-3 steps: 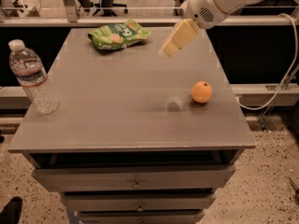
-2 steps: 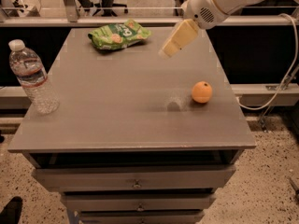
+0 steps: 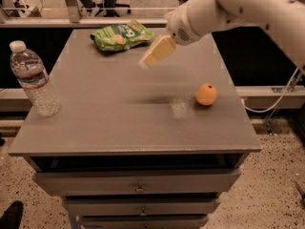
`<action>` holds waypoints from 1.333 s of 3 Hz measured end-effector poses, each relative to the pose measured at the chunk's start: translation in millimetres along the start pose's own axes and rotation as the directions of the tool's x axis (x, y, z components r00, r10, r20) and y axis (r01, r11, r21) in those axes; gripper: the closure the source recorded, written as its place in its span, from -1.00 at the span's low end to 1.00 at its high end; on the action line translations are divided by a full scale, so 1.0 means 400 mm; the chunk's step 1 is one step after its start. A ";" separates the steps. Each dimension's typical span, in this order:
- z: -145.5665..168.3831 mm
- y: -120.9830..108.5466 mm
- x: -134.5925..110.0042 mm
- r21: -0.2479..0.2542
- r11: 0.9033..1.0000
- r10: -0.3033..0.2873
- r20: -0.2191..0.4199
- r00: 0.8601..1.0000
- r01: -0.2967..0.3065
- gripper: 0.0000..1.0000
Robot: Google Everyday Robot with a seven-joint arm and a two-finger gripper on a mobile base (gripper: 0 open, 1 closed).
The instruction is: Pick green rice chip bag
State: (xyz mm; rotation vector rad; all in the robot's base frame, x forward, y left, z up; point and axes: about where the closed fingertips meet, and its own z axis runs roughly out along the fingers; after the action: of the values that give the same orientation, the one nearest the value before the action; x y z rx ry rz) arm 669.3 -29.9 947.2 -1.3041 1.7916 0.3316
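Note:
The green rice chip bag lies flat at the far edge of the grey table, left of centre, bright green with white lettering. My gripper hangs on the white arm that comes in from the upper right. It is above the table, just right of the bag and a little nearer to me, and it does not touch the bag. Its cream-coloured fingers point down and to the left.
An orange sits on the right side of the table. An upright water bottle stands at the left edge. Drawers run below the table front. A cable hangs at the right.
The arm and gripper have moved left and slightly lower, closer to the bag. The bag, orange and bottle have not moved.

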 end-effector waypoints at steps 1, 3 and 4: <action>0.159 -0.084 -0.049 0.071 0.997 -0.033 0.120 0.992 0.025 -1.00; 0.356 -0.273 -0.188 0.168 0.986 -0.059 0.256 0.965 0.016 -1.00; 0.432 -0.310 -0.173 0.155 0.987 -0.007 0.254 0.967 -0.034 -1.00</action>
State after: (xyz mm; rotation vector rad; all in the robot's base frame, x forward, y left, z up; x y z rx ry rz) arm 866.3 74.6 931.7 -1.0863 1.5776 0.3405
